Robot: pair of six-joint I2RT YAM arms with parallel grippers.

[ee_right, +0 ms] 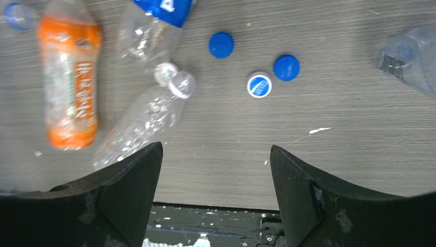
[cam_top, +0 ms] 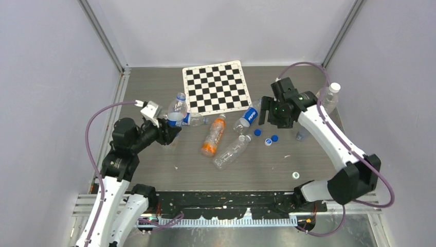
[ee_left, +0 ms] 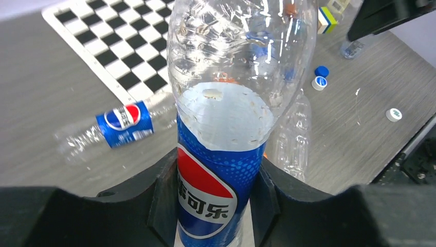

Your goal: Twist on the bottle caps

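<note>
My left gripper (cam_top: 168,128) is shut on an upright clear Pepsi bottle (cam_top: 177,109) and grips its blue label (ee_left: 218,180) between both fingers. My right gripper (cam_top: 266,114) is open and empty above the table (ee_right: 216,149). Below and ahead of it lie two blue bottle caps (ee_right: 221,44) (ee_right: 286,67) and a blue-and-white cap (ee_right: 259,85). They show in the top view (cam_top: 257,132) (cam_top: 274,138) (cam_top: 268,142). A white cap (cam_top: 295,175) lies alone near the front right, also in the left wrist view (ee_left: 394,114).
Lying on the table are an orange bottle (cam_top: 213,136), a clear bottle (cam_top: 232,151), a Pepsi bottle (cam_top: 248,116) and another bottle (cam_top: 193,119) beside the held one. A white-capped bottle (cam_top: 329,98) stands at the right. A checkerboard (cam_top: 215,87) lies at the back.
</note>
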